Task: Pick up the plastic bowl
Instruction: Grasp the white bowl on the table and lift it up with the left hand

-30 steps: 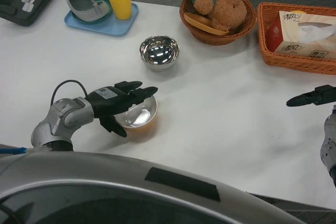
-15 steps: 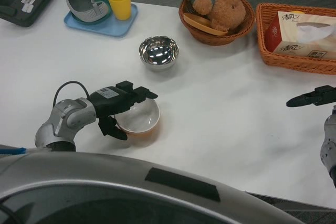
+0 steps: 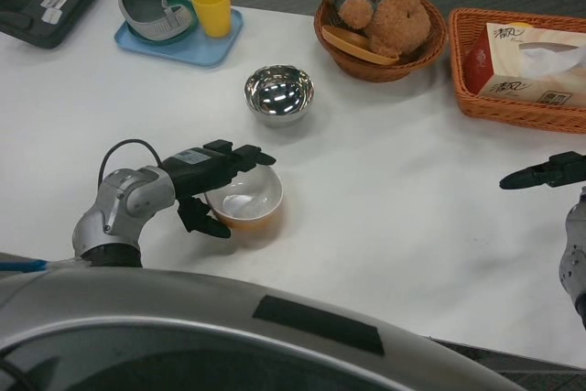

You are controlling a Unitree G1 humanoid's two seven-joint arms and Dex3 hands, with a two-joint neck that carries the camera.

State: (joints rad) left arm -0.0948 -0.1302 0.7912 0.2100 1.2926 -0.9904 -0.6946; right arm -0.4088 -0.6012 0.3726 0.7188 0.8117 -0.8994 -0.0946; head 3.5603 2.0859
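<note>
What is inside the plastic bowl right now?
The plastic bowl looks empty, pale inside. The left hand grips its near-left rim, fingers over the far edge, covering that part of the inside.

Single cam only, head-mounted, so I've no second view to cross-check. I look fwd and steeply down over the white table (image 3: 385, 190). Near edge close below; far edge and floor at frame top.

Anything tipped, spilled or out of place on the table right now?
Nothing stands out. The plastic bowl sits upright in the left hand; the steel bowl, blue tray and both baskets look undisturbed.
</note>
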